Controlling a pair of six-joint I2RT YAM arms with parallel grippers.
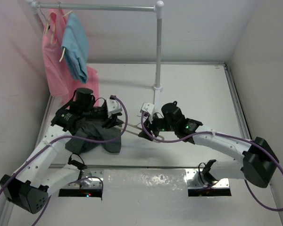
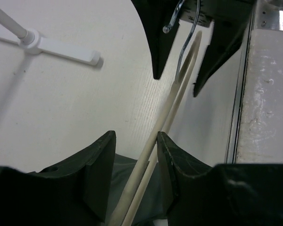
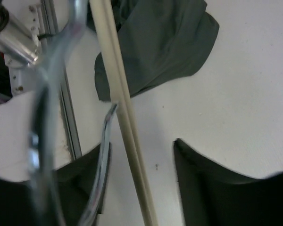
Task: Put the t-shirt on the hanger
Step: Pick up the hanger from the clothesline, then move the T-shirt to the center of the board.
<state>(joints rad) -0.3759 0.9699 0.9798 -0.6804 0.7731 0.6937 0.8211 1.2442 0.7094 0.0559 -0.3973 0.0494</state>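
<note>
The dark grey t-shirt point(image 1: 92, 141) lies crumpled on the white table under my left arm; it also shows in the right wrist view point(image 3: 165, 42) and the left wrist view point(image 2: 122, 169). The pale beige hanger point(image 1: 132, 133) is held up between the two grippers, one end above the shirt. My left gripper point(image 1: 111, 117) point(image 2: 136, 136) holds the hanger, the hanger's bars point(image 2: 172, 103) pass between its jaws against the right finger point(image 2: 174, 169). My right gripper point(image 1: 146, 127) point(image 3: 142, 143) is open around the other end point(image 3: 118, 80), the metal hook point(image 3: 101, 155) beside its left finger.
A grey pipe rail point(image 1: 99, 7) stands at the back on a post with a white foot point(image 1: 157, 87) point(image 2: 61, 47). A pink garment point(image 1: 54, 61) and a light blue garment point(image 1: 75, 47) hang at its left end. A metal strip point(image 2: 269, 117) runs along the near table edge.
</note>
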